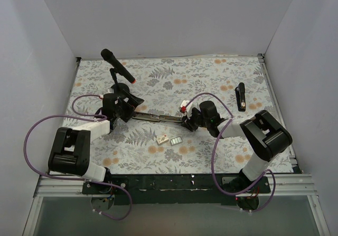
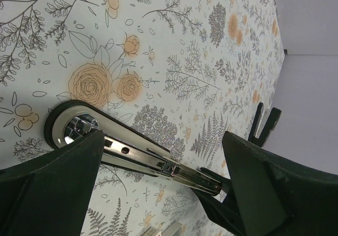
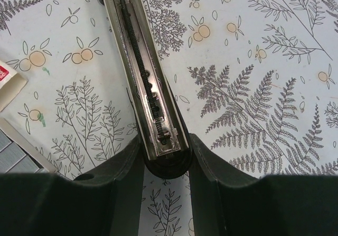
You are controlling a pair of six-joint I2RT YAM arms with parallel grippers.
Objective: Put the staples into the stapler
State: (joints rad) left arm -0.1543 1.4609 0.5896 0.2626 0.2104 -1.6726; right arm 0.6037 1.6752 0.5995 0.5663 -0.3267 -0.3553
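Top external: microphone point(image 1: 117, 66) near stapler point(image 1: 158, 118)

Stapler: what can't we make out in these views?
- Top external: one end of the stapler hidden under the left gripper; rail contents too small.
- Right wrist: stapler's far end cut by top edge; staples cut by left edge and the right gripper.
- Left wrist: far end hidden behind the right gripper.
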